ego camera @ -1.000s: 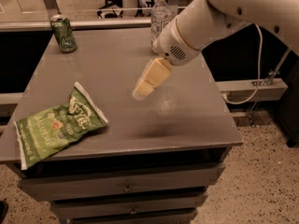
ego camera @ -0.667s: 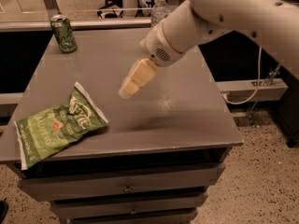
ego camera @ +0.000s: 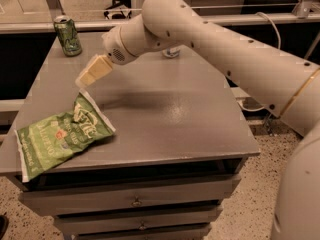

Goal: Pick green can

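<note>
1 table (ego camera: 175,114) | 1 green can (ego camera: 67,36) | 1 chip bag (ego camera: 60,139) | 1 hand (ego camera: 82,80), above table

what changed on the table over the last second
The arm swung the gripper leftward across the table, closer to the green can; it now hangs by the upper corner of the chip bag. Nothing was taken hold of. The green can stays upright at the back corner, and the chip bag lies where it was.

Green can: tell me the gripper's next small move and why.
Probably carry the gripper toward the far left corner of the table, as the camera view shows it. The gripper hangs near the upper tip of the chip bag, apart from the green can, which stands upright and untouched at that corner.
</note>
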`<control>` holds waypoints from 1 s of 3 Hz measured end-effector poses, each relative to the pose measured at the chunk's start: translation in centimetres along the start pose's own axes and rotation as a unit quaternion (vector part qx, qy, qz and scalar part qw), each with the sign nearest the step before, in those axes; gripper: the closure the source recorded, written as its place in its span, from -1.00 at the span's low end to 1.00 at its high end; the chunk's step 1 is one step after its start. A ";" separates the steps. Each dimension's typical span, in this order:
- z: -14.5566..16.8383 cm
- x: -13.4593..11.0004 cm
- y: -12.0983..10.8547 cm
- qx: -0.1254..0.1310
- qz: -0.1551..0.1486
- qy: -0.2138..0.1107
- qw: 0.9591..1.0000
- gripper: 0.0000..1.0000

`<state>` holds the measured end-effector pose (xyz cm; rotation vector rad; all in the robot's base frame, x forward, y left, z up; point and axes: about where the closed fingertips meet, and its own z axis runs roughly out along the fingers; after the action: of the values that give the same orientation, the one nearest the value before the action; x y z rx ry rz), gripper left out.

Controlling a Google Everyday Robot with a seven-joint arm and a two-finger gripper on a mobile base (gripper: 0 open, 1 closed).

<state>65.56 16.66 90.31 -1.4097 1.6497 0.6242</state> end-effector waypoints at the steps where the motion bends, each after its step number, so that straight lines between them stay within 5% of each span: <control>1: 4.5 -1.7 -2.6 0.014 0.003 -0.031 0.999 -1.00; 3: 11.6 -3.9 -10.0 0.055 0.025 -0.064 0.996 -1.00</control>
<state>78.43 25.82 89.24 -1.2279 1.5982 0.6285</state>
